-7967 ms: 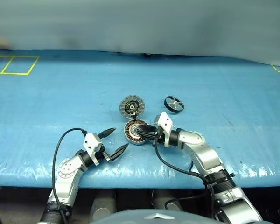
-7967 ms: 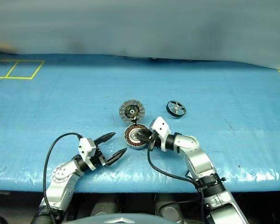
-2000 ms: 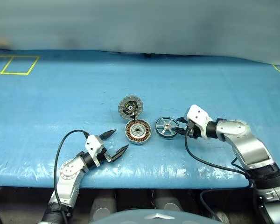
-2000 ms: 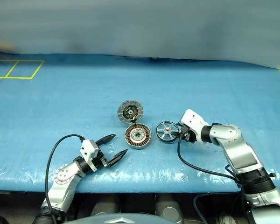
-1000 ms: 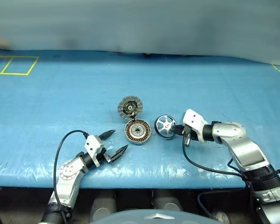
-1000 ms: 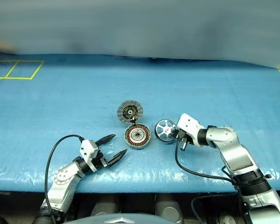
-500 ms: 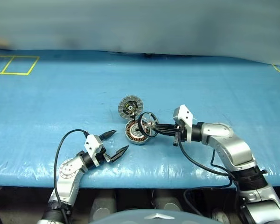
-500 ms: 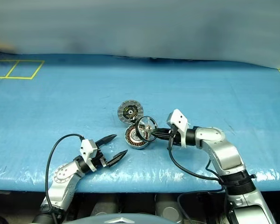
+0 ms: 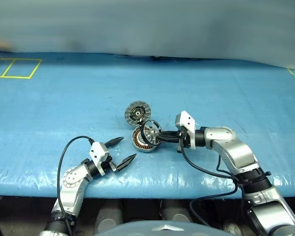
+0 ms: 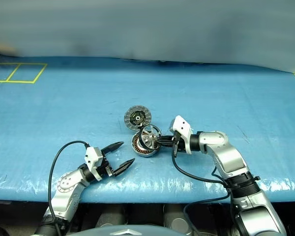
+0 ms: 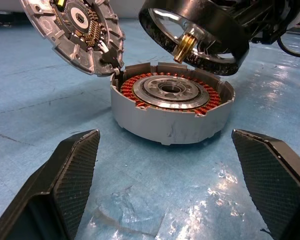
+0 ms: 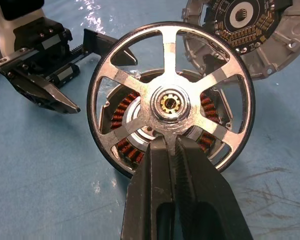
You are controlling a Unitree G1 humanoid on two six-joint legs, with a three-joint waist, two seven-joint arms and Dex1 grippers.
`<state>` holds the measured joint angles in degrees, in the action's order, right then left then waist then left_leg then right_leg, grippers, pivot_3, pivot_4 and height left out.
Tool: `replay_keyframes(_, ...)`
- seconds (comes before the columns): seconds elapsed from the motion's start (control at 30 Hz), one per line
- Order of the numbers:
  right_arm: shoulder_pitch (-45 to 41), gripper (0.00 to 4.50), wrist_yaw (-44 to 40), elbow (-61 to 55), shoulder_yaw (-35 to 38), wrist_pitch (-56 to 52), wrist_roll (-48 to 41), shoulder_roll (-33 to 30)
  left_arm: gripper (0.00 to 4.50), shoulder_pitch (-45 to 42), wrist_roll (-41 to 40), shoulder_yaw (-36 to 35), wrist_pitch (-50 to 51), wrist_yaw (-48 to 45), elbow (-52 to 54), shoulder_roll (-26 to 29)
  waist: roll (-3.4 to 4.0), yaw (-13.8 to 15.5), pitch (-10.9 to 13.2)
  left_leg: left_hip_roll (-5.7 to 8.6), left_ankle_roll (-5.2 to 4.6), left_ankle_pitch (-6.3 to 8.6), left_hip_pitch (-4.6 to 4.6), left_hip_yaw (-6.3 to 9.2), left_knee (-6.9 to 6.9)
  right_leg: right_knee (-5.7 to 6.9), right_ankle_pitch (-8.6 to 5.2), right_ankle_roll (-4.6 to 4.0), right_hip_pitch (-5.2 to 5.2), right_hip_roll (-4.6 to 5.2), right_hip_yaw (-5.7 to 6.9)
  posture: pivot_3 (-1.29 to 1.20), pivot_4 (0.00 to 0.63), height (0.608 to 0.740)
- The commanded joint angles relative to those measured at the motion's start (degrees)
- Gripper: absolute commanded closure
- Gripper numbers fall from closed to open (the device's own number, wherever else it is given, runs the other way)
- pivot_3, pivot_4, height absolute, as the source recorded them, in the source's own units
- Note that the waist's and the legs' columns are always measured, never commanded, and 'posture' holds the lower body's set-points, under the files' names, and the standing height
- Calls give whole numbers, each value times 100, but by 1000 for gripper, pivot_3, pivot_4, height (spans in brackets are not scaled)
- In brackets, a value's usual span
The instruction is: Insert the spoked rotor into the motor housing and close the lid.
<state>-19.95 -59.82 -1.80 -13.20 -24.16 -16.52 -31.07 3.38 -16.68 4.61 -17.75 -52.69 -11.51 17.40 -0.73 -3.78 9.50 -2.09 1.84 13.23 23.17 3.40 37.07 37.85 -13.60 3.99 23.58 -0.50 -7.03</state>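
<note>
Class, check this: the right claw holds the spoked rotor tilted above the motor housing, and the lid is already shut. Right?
Not quite. The lid stands open, swung back from the motor housing, as the left wrist view shows. The right claw does hold the spoked rotor tilted above it.

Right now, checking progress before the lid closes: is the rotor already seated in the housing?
No, the spoked rotor hangs tilted above the motor housing.
</note>
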Motion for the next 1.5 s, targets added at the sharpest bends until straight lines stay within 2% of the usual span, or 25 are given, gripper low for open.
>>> replay_keyframes(0.03, -170, 4476, -73, -21, 5, 168, 45, 7, 0, -27, -21, -7, -97, -32, -19, -14, 0, 0, 0, 0, 0, 0, 0, 0, 0, 0, 0, 0, 0, 0, 0, 0, 150, 740)
replay_keyframes(0.63, -220, 4476, -18, 39, 21, 290, 137, 52, 0, -29, 0, -24, -96, 10, -58, -7, 0, -6, 0, 0, 0, 0, 0, 0, 0, 0, 0, 0, 0, 0, 0, 0, 150, 740)
replay_keyframes(0.73, -220, 3729, 52, 66, -1, 297, 196, 80, 0, -27, 3, -26, -97, 13, -54, -3, 0, -5, 0, 0, 0, 0, 0, 0, 0, 1, 0, 0, 0, 0, 0, 0, 150, 740)
replay_keyframes(0.87, -220, 2468, 126, 45, 48, 341, 180, 126, 0, -7, 7, -28, -90, 21, -37, 4, 0, -6, 0, 0, 0, 0, -1, 0, 0, 1, 0, 0, 0, 0, 0, 0, 150, 740)
replay_keyframes(1.5, -221, 2468, 219, -160, 354, 156, -259, 373, 0, -11, 19, -4, -79, 32, -61, -27, 1, -8, 0, 0, 0, 0, -1, 0, 0, 1, 0, 0, -1, 0, 0, 0, 150, 740)
